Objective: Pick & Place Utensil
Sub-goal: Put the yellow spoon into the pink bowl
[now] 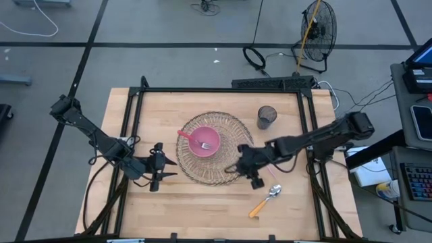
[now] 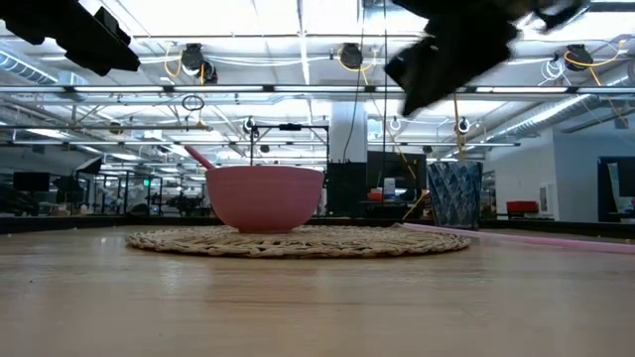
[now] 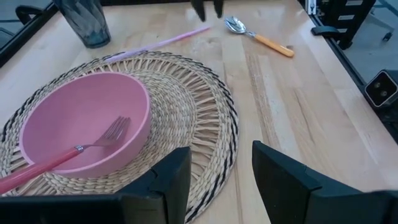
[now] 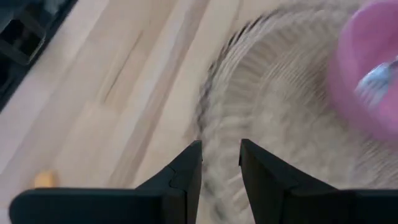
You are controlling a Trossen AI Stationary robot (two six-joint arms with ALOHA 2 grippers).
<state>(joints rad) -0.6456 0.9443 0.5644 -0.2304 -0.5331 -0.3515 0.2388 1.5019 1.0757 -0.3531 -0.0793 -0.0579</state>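
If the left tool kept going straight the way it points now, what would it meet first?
Most likely the woven placemat: the left tool, fingers apart and empty, points across its near edge past the side of the pink bowl holding the fork. Its height above the mat is unclear, so it might pass over.

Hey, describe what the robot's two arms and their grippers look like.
Both arms are dark, nearly black, built of jointed segments, with black cables trailing along them. The left gripper and right gripper each end in two chunky, matte black, wedge-shaped fingers. No markings are visible.
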